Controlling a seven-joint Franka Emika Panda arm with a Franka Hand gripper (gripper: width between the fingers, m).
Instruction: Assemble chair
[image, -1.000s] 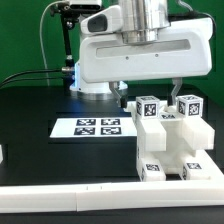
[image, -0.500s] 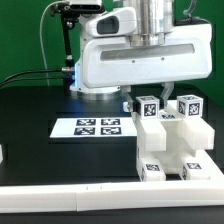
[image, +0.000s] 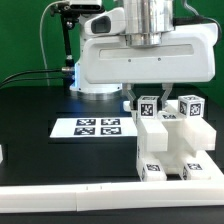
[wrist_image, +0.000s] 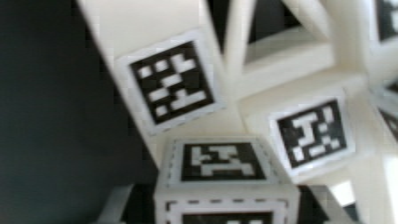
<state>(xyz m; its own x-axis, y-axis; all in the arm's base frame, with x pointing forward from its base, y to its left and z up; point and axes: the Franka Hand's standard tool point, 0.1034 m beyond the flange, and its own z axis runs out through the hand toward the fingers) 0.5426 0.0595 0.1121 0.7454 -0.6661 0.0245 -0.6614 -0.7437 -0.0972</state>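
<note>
I have the gripper (image: 148, 97) low over the chair (image: 172, 142), which sits on the black table (image: 40, 105) at the exterior view's right, just behind the long white border rail (image: 60, 190). The fingers straddle the upright tagged post (image: 148, 108) at the top of the stack, apparently pinching it, though the arm's housing hides the contact, so I cannot be sure. A grip there makes sense for seating or steadying that piece. The wrist view is filled with blurred tagged faces (wrist_image: 175, 82). The marker board (image: 90, 127) lies apart, untouched.
</note>
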